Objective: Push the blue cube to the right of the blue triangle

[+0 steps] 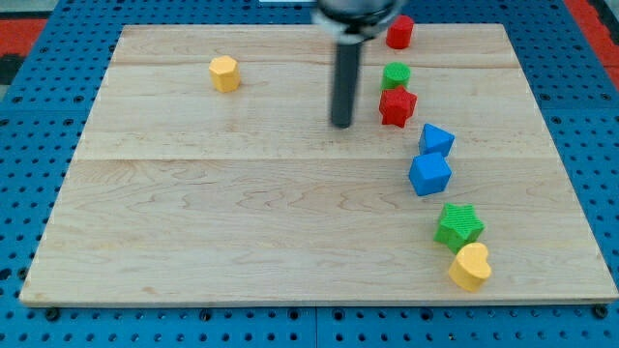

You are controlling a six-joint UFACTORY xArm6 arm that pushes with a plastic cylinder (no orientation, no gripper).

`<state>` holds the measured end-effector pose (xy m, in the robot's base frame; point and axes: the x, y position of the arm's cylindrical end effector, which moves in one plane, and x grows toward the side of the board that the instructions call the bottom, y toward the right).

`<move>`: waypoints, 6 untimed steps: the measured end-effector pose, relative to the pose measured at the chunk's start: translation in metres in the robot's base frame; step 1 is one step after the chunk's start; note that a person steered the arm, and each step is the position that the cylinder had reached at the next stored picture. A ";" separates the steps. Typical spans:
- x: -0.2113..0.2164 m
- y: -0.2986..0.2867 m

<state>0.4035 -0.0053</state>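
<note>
One blue cube (429,175) touching blue triangle (436,139) | my tip (341,124) well apart | no hand

The upper part of my rod (344,58) is cut off by the view's top. It looks blurred, and so does my tip (341,125). At the counter's (242,222) far edge, the red block's (399,32) shape is unclear to me.

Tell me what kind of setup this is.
Likely a lab tabletop pushing rig: a pale wooden board lying on a blue perforated base, small coloured plastic blocks such as the blue cube and yellow heart-shaped block, and my tip of a dark rod left of the red star-shaped block.
</note>
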 end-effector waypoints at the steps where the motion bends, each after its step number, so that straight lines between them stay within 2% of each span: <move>1: 0.061 -0.020; 2: 0.087 0.034; 3: 0.095 0.079; 4: 0.092 0.104; 5: 0.071 0.183; 6: 0.065 0.210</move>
